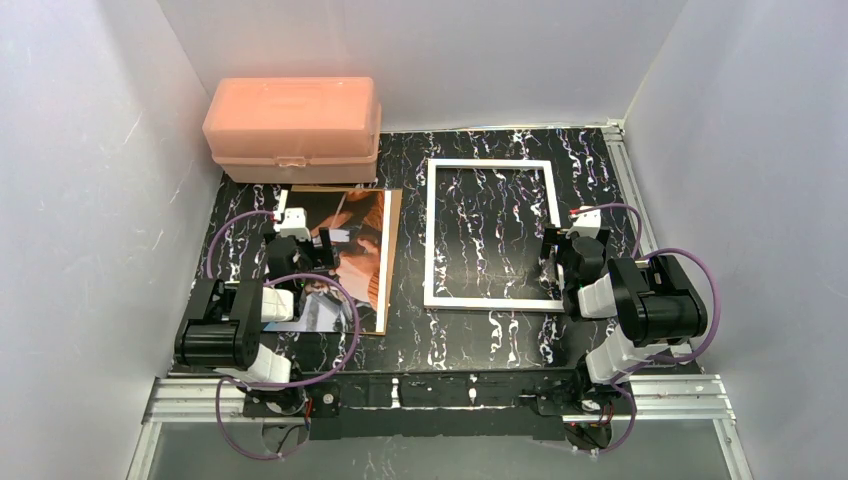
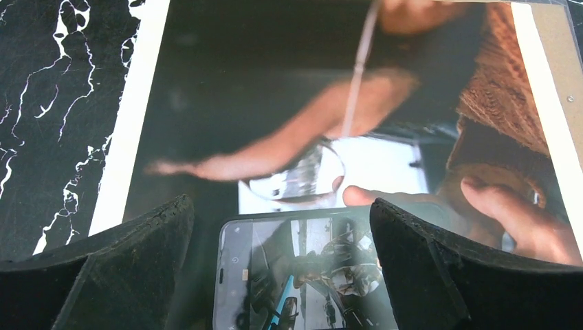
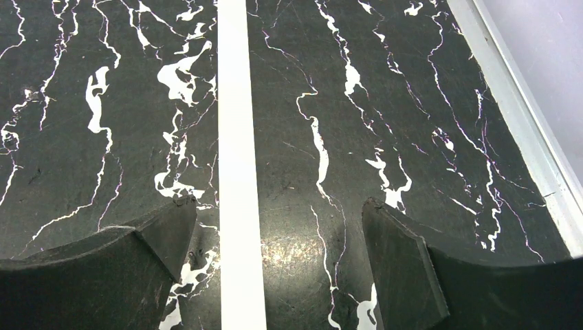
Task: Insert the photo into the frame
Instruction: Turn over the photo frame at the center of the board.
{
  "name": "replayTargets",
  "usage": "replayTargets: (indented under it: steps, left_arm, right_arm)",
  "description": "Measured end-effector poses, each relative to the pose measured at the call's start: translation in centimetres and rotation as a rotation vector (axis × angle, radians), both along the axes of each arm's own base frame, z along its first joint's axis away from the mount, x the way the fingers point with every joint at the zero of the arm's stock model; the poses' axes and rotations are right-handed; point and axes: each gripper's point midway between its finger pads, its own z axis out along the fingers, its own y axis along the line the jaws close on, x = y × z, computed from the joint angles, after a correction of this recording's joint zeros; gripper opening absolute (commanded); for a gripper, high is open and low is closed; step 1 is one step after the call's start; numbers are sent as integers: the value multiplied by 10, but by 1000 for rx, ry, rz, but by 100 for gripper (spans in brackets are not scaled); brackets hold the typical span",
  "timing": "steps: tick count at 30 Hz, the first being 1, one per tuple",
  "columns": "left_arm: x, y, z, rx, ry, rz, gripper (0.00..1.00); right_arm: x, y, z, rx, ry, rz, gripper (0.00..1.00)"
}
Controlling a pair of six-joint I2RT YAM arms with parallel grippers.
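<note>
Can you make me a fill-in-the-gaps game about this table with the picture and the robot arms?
1. The glossy rectangular photo lies to the ___ of the thin white rectangular frame.
2. The left gripper hovers over the photo with its jaws ___.
3. Between the fingers of the right gripper runs one white strip of the ___.
4. The pink plastic box at the back has its lid ___.

Missing words: left; open; frame; shut

Bright, even light; the photo [image 2: 295, 103] looks blurred.
</note>
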Motion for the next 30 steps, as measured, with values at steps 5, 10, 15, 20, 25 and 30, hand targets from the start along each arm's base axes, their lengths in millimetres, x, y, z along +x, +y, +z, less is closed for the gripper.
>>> replayTargets:
  steps: [5,10,15,20,25,30]
  left_arm:
    - [-1,0,-1,-2,6,-1,99]
    - [-1,0,-2,-2,10,-3,99]
    - [-2,0,-3,-4,15,-3,98]
    - [1,10,-2,-27,69,21,98]
    - [34,13,61,3,130,-24,99]
    - [28,10,118,36,190,-71,98]
  right_arm:
    - [0,0,0,0,0,0,99]
    - [0,0,0,0,0,0,99]
    - [0,0,0,0,1,0,99]
    - [-2,-6,-2,-3,10,-41,99]
    - [-7,-22,2,8,36,-158,99]
    - [16,-34,64,67,-21,-280,99]
